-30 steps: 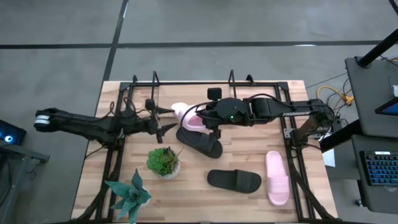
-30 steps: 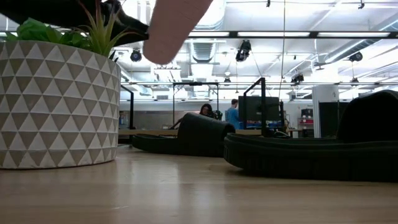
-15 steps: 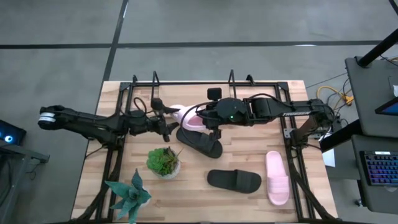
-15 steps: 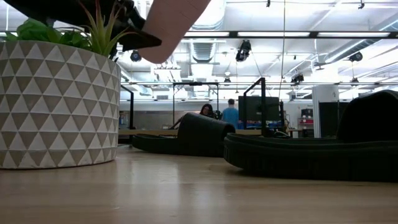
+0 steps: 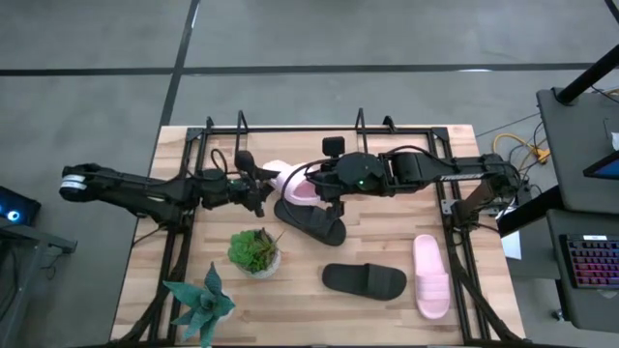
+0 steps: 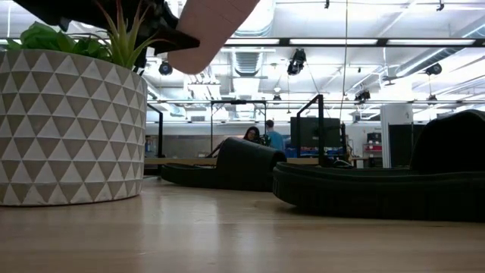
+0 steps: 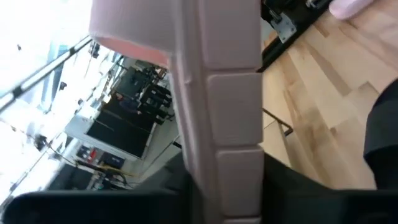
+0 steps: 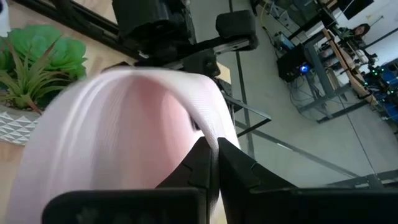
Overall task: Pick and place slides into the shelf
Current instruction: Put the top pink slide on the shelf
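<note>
- I hold one pale pink slide point(image 5: 290, 181) in the air just above centre of the high view, the right gripper point(image 5: 311, 183) clamped on its strap; in the right wrist view my fingers point(image 8: 210, 163) pinch the strap's edge.
- My left gripper point(image 5: 259, 187) sits against the slide's heel end from the left of the frame. Its wrist view shows the pink sole point(image 7: 217, 106) between its fingers, which are closing.
- No slide looks shelved yet: the shelf point(image 5: 300, 130) runs along the table's upper edge.
- One black slide point(image 5: 311, 221) lies just below the held one, another black slide point(image 5: 364, 280) lower centre, the second pink slide point(image 5: 431, 275) lower right.
- I judge the task barely begun: four placements remain.
</note>
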Robot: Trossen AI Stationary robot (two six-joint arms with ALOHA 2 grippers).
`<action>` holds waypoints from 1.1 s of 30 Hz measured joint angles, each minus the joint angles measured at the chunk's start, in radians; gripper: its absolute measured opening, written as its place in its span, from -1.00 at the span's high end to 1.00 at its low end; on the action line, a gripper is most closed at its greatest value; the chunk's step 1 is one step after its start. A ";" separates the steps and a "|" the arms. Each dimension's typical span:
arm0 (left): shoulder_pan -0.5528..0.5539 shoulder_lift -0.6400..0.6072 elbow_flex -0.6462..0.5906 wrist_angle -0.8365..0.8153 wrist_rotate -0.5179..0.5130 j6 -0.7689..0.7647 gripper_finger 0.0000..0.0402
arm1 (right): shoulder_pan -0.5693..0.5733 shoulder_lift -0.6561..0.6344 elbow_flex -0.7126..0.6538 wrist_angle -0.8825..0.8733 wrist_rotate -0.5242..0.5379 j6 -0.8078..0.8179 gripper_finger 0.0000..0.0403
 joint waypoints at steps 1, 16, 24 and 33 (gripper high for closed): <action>0.000 0.003 0.005 -0.002 -0.001 0.016 0.73 | 0.000 0.000 0.000 0.001 0.000 0.000 0.95; 0.005 -0.049 -0.012 -0.045 -0.005 0.078 0.78 | 0.003 -0.007 0.047 -0.012 0.060 -0.105 0.51; 0.012 -0.113 -0.016 -0.120 -0.032 0.102 0.78 | 0.049 -0.012 0.196 -0.043 0.233 -0.193 0.18; 0.028 -0.185 -0.016 -0.150 -0.032 0.105 0.78 | 0.163 -0.010 0.274 -0.272 0.128 -0.119 0.10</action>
